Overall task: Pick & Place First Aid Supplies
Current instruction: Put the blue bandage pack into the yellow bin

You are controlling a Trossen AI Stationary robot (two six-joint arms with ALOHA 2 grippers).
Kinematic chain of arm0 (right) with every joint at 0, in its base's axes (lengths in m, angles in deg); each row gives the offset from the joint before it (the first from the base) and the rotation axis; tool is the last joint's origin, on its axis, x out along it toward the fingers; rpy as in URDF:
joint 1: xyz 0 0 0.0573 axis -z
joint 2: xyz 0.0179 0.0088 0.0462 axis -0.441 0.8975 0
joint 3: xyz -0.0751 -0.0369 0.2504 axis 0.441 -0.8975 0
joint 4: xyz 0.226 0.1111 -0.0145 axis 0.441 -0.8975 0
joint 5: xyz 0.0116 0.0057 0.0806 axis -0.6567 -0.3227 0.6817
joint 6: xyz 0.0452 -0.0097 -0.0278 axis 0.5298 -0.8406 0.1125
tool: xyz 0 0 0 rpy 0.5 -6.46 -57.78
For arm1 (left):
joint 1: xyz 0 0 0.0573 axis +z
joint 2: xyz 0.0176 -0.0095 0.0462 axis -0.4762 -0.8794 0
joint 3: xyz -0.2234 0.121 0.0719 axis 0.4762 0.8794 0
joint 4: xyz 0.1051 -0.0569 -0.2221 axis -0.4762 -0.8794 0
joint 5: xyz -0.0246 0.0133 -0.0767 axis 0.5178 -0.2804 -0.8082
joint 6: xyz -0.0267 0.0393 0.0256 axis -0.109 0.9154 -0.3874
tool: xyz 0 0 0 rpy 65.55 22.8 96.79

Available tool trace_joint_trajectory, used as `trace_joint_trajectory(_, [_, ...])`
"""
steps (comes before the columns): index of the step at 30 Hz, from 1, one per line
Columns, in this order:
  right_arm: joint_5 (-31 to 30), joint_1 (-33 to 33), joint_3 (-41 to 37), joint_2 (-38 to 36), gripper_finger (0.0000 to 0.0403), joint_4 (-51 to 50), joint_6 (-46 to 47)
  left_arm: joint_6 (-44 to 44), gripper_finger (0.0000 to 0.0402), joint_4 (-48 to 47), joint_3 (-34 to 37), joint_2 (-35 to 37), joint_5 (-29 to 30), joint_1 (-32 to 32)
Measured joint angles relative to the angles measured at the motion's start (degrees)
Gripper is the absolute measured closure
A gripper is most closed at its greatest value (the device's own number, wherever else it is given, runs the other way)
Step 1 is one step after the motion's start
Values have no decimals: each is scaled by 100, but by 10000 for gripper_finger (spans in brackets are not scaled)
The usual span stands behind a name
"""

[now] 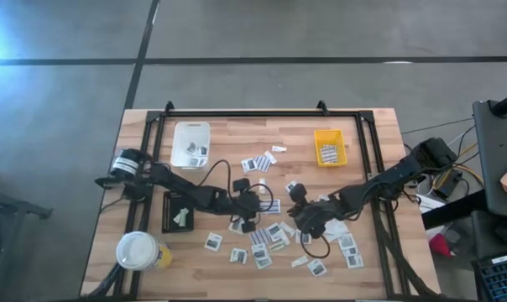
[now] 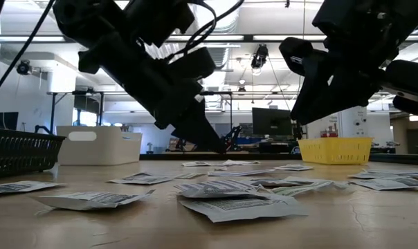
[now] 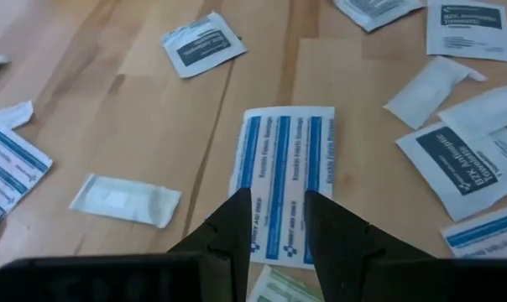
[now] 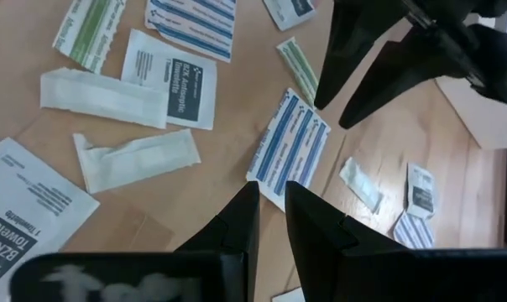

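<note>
Blue-and-white striping marks the striped packet (image 3: 284,183), a flat rectangular sachet with printed lettering along its bands, lying flat on the pale wooden surface (image 1: 237,134) near the middle of the scatter of first aid supplies (image 1: 274,239). Around it lie small white packets with dark printed patches, plain white wrappers and a green-striped strip (image 4: 90,32). In the left wrist view the left gripper (image 3: 274,220) stands directly over the near end of the striped packet, its jaws spread a little with a narrow gap between the tips, one tip on either side of the packet's centre bands; whether the tips touch the packet cannot be told, and nothing is pinched. The right gripper (image 4: 270,205) hangs just beside the same striped packet at its opposite end, jaws slightly parted and holding nothing. In the high view both grippers meet near the centre of the surface, the left arm reaching in from the left edge, the right arm from the right edge. A white tray (image 1: 191,143) and a yellow tray (image 1: 328,148) sit at the far side, each holding a few packets; a black tray (image 1: 178,211) lies beside the left arm, and a white-topped cup (image 1: 138,251) stands at the near left corner.
</note>
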Motion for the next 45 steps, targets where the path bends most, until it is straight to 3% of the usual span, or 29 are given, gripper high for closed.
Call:
trace_joint_trajectory(14, [42,33,-44,0,346,14,174,-111,301,31,11,-258,21,52])
trace_joint_trajectory(23, [123,33,-105,74,346,37,198,-295,349,15,11,-262,19,222])
trace_joint_trajectory(30, [115,33,-81,676,346,169,168,-465,387,-182,13,-262,-108,261])
trace_joint_trajectory(39, [-690,33,328,1241,346,184,145,-744,397,-390,11,-249,-216,276])
trace_joint_trajectory(45, [-669,22,411,1444,346,159,-428,-934,400,-486,11,-244,-217,280])
